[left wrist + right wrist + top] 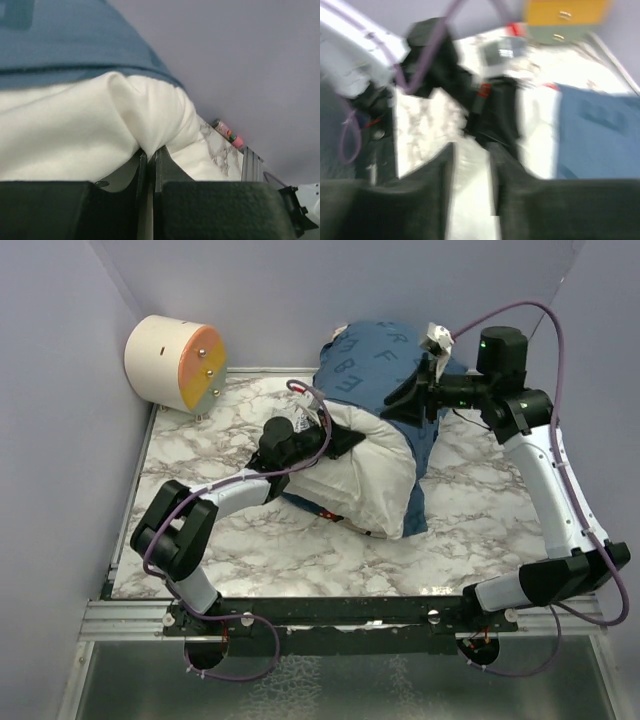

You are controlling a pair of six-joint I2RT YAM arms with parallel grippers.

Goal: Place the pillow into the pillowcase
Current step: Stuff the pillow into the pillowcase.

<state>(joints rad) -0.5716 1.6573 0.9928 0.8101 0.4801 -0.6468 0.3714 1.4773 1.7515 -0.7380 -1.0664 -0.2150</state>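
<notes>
My left gripper [150,155] sits at the bottom centre of the left wrist view with its jaws pressed nearly together, and a pinched fold of the pillow [75,135] rises straight out of the slit between them, so I have the white fabric clamped there. From above, that gripper [345,443] is just left of the frame's centre, its black body lying on the pillow [375,480], which bulges out toward the lower middle of the frame.

My right gripper [405,400] is at the upper right of centre in the top view, reaching leftward onto the pillowcase [375,360]. The right wrist picture is badly smeared; I see a gap between the two dark fingers [437,170] at the bottom, with something pale in it, but I cannot tell whether they have hold of anything.

The pillowcase lies at the top centre of the overhead frame against the back wall, its blue lettered cloth covering the pillow's far end, while the near part of the pillow is bare. In the left wrist view the blue hem [75,65] crosses the upper left, lying right on the white stuffing.

A cream cylinder with an orange face [172,362] lies in the upper left corner of the marble table [250,560], well apart from the rest.
</notes>
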